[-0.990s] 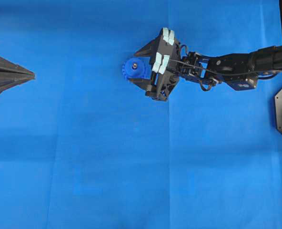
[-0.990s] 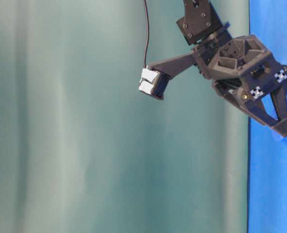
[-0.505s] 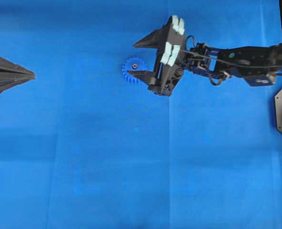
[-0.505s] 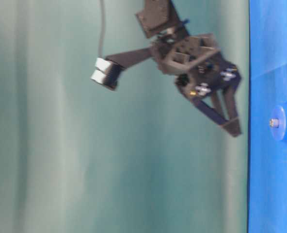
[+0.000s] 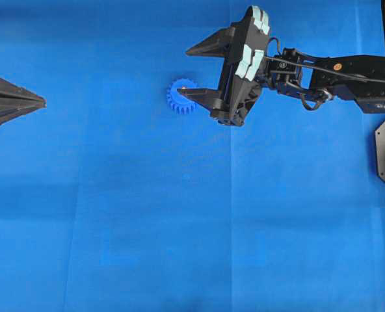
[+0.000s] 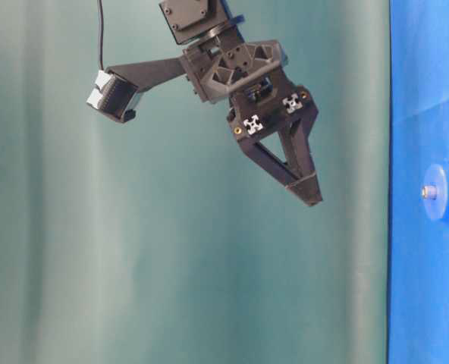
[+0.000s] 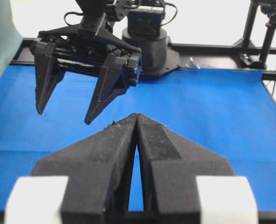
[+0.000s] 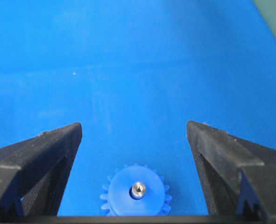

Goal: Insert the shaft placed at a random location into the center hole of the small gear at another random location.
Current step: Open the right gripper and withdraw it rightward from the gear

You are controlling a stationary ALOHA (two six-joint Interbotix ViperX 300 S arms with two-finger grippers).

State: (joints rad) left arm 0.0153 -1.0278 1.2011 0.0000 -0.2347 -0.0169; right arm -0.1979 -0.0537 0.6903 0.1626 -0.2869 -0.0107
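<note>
In the overhead view the small bright-blue toothed plastic gear (image 5: 180, 97) lies flat on the blue worktop (image 5: 179, 214), above and slightly left of the frame's centre, with the tiny silvery metal shaft (image 8: 138, 188) standing upright in the hole of its raised hub. The black right tool (image 5: 191, 69) hangs clear above it, fingers spread wide and gripping nothing. At the left edge, the black left tool (image 5: 41, 101) has its fingers pressed together, empty.

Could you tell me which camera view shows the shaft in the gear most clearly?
The right wrist view: the shaft stands centred in the gear, unobstructed. Table-level shows it side-on; overhead, a finger partly covers it; left wrist misses it.
</note>
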